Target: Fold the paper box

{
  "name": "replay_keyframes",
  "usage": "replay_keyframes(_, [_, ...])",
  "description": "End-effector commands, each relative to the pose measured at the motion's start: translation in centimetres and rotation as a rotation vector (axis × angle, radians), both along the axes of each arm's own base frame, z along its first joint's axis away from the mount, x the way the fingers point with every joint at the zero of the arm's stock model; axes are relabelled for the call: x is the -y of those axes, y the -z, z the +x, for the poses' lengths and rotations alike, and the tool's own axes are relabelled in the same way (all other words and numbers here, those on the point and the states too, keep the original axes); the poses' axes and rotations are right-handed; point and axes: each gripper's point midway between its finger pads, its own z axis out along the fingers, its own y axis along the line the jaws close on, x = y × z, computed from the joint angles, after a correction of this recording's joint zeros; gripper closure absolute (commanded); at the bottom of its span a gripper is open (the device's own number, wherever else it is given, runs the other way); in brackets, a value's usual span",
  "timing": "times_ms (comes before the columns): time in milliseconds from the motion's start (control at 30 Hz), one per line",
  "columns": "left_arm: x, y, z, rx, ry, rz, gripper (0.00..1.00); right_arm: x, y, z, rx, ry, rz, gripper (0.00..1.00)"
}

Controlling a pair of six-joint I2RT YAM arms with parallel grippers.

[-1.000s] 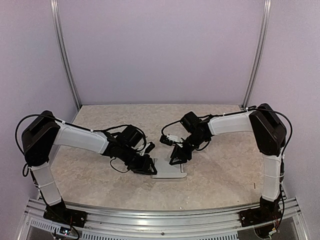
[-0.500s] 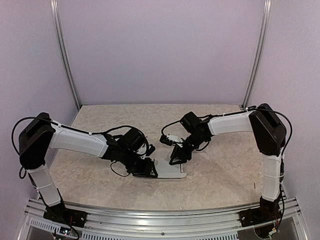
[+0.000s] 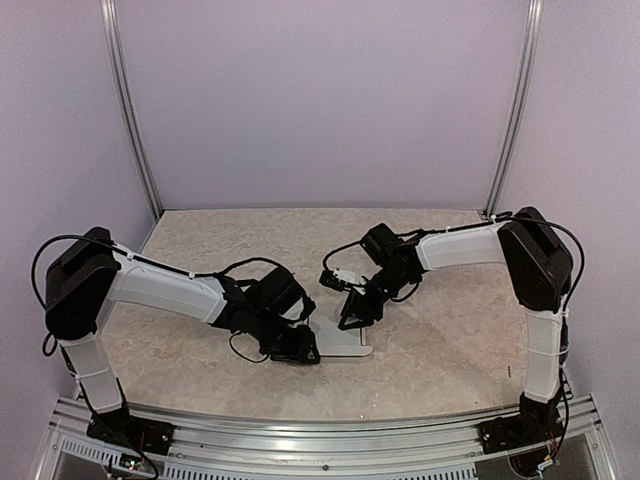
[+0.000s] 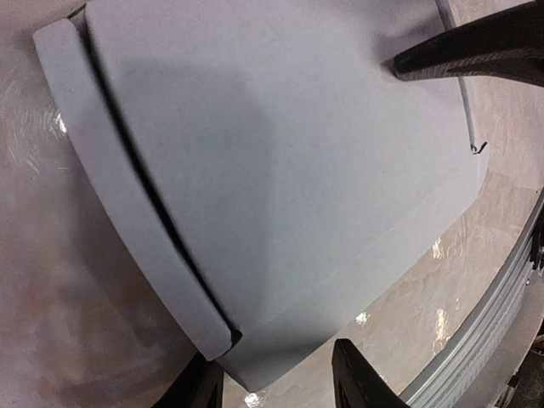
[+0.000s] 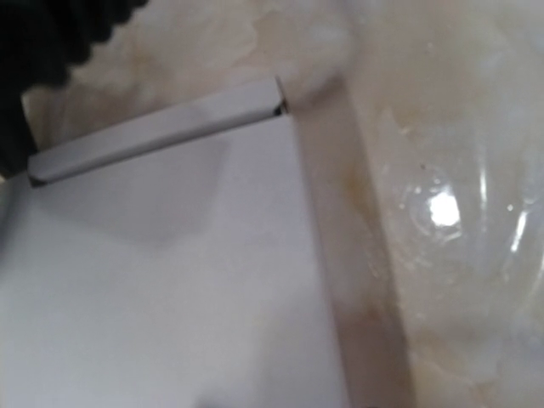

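- The left arm [image 3: 150, 288] rises from its base at the near left corner. It bends at the shoulder and reaches low across the table [image 3: 200, 240] toward the middle, with the wrist tipped down at the end.
- The left gripper [image 3: 300, 350] is down at the near left corner of the paper box [image 3: 342, 340]. In the left wrist view its two dark fingertips [image 4: 200, 387] stand apart with that corner lying between them. The jaws are spread, and I cannot tell whether either tip touches the card.
- The paper box lies flat on the table at the centre, between the two grippers. It is a pale grey-white panel with a narrow flap [image 4: 119, 195] folded up along one edge.
- The right gripper [image 3: 356, 318] points down onto the far part of the box. One of its dark fingers [image 4: 476, 51] shows over the panel in the left wrist view. The right wrist view shows the card and its flap [image 5: 161, 127], bare table and only a dark shape at the top left corner, so I cannot tell how its jaws stand.
- The right arm [image 3: 470, 245] stands tall at the near right corner. It bends at its high elbow and stretches left and down toward the centre.
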Motion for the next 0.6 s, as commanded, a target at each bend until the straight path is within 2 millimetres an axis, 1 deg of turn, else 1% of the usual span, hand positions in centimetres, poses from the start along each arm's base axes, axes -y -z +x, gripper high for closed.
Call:
replay_keyframes(0, [-0.1, 0.5, 1.0, 0.038, -0.016, 0.046, 0.56, 2.6, 4.6, -2.3, -0.091, 0.015, -0.157, 0.58])
replay_keyframes(100, [-0.6, 0.9, 0.7, 0.018, -0.012, 0.087, 0.56, 2.6, 4.7, -2.4, -0.095, 0.014, -0.16, 0.58])
replay_keyframes(167, [-1.3, 1.2, 0.2, 0.008, -0.011, 0.13, 0.56, 2.6, 4.6, -2.4, -0.094, 0.015, -0.159, 0.58])
replay_keyframes(233, [-2.1, 1.0, 0.0, 0.007, -0.015, 0.16, 0.57, 2.6, 4.5, -2.3, -0.092, 0.015, -0.157, 0.58])
replay_keyframes(300, [-2.6, 0.4, 0.2, 0.03, -0.024, 0.17, 0.56, 2.6, 4.5, -2.3, -0.09, 0.015, -0.156, 0.58])
replay_keyframes(367, [-2.4, -0.7, 0.6, 0.063, -0.028, 0.155, 0.55, 2.6, 4.6, -2.3, -0.091, 0.015, -0.158, 0.58])
replay_keyframes(433, [-2.1, -1.2, 1.1, 0.089, -0.03, 0.143, 0.54, 2.7, 4.7, -2.4, -0.093, 0.014, -0.161, 0.58])
replay_keyframes(533, [-1.2, -1.3, 1.6, 0.105, -0.019, 0.124, 0.53, 2.7, 4.8, -2.5, -0.097, 0.014, -0.163, 0.58])
replay_keyframes(567, [-0.9, -0.9, 1.6, 0.101, -0.011, 0.125, 0.53, 2.7, 4.8, -2.4, -0.098, 0.014, -0.162, 0.58])
